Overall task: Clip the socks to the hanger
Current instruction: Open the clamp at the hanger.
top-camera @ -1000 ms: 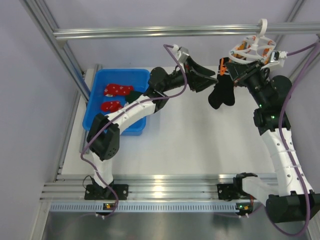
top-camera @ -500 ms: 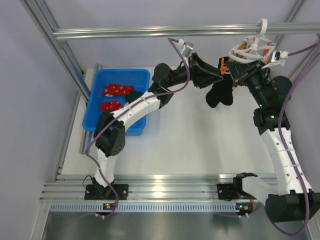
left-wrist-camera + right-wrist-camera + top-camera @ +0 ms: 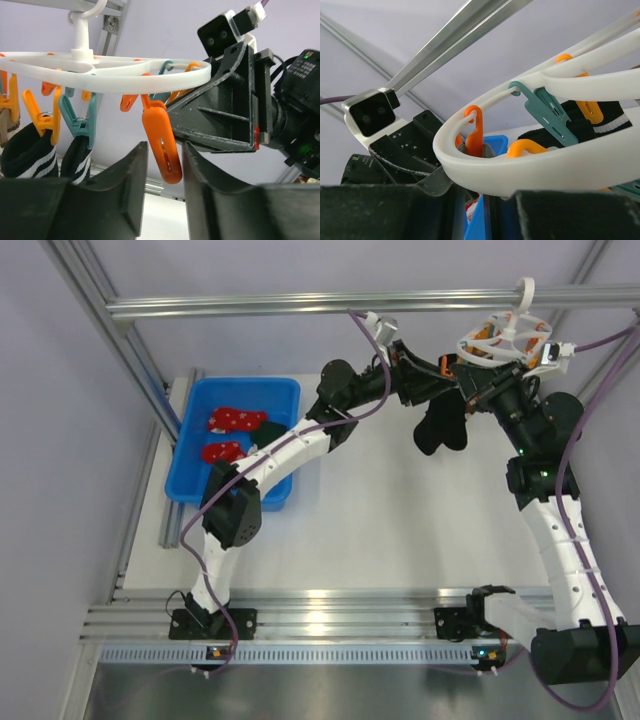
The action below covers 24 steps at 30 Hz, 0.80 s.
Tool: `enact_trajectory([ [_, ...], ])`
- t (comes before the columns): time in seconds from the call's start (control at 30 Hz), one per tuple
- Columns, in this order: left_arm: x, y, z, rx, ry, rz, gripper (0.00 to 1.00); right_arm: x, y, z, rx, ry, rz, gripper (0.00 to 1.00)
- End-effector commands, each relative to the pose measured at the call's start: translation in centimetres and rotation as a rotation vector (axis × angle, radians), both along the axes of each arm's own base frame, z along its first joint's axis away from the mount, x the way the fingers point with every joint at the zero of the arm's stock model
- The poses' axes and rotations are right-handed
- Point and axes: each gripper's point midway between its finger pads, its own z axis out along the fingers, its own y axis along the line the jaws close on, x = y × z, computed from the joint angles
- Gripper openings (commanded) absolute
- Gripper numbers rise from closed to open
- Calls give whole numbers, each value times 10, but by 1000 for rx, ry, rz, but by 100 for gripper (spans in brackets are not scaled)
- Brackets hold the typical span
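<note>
Hanger (image 3: 508, 337) hangs from overhead rail (image 3: 300, 305), far right. Left claw (image 3: 165, 152) half-narrowed astride an orange peg (image 3: 160, 132); contact indeterminate. Right claw (image 3: 485, 215) closed under the hanger, fingertips (image 3: 395, 215) blurred, grip unverifiable. Red socks (image 3: 237, 420) lie in blue bin (image 3: 245, 381).

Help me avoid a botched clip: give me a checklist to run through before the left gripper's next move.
1. White plastic round drying ring hooked over the metal rail: ok.
2. Orange plastic clip peg hangs inside the open left gripper: ok.
3. That peg carries no laundry: ok.
4. Right gripper holds the dark fabric sock: no.
5. Sock's edge lined up at the peg's mouth: no.
</note>
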Motion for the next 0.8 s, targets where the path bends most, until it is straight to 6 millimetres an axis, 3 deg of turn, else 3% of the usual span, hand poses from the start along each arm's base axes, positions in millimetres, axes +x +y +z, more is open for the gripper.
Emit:
enact_trajectory([
  [0.0, -6, 1, 18, -40, -38, -10, 36, 6, -3, 11, 13, -49, -7, 0],
  [0.07, -5, 1, 16, -38, -46, -1, 27, 6, -4, 10, 13, -42, -12, 0],
  [0.1, -4, 1, 15, -31, -47, 5, 19, 7, -5, 4, 12, -12, -16, 5],
  [0.17, -3, 2, 15, -23, -81, 24, 12, 7, -9, 3, 1, 8, -39, 20],
  [0.2, -2, 2, 15, -15, -88, 32, 6, 6, -10, 1, -6, 16, -45, 36],
  [0.3, 4, 0, 11, 11, -146, 88, 1, 0, -14, -1, -34, 11, -59, 56],
  [0.5, 14, 1, 4, 73, -282, 197, 0, -12, -17, 7, -115, -52, -76, 65],
  [0.77, 4, -2, 1, 123, -489, 288, 0, -12, -11, 22, -155, -117, -41, 66],
])
